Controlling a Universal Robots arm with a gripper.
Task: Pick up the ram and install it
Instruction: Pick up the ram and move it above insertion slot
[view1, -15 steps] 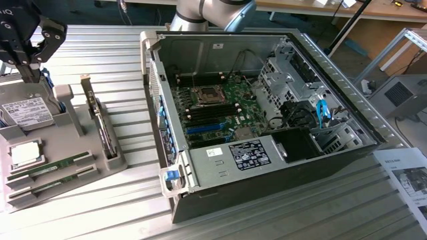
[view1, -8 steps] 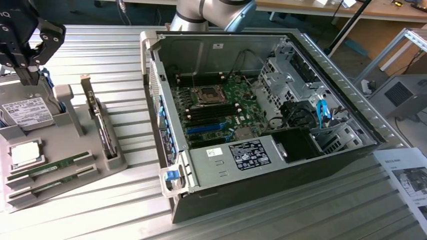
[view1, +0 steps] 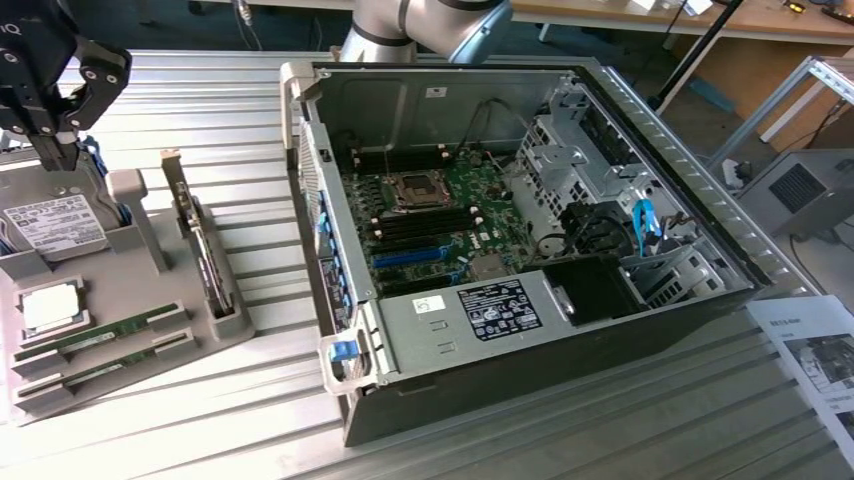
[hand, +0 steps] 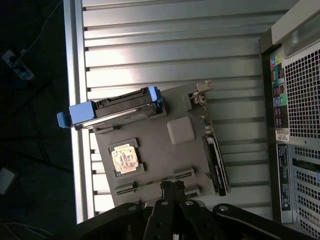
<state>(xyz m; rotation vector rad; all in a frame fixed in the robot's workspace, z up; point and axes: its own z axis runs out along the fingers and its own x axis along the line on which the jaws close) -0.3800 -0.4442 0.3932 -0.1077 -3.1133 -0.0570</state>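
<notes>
2 ram sticks (view1: 100, 333) lie side by side in slots of 1 grey tray (view1: 140, 285) on the ribbed tabletop (view1: 240, 100), to the exterior view's left of 1 open computer case (view1: 534, 330), sharing the tray with 1 CPU (view1: 51, 305), 1 hard drive (view1: 51, 222) and 1 expansion card (view1: 200, 250). 1 end effector (view1: 58, 155) hangs above the tray, fingers pinched together and empty. Each stick looks light, thin and stiff yet fragile, likely best gripped across its long edges, clear of the chips.

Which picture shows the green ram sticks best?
The exterior view: both ram sticks lie in full sight in their grey holder. The wrist view sees the sticks edge-on as thin lines, partly behind the hand.
</notes>
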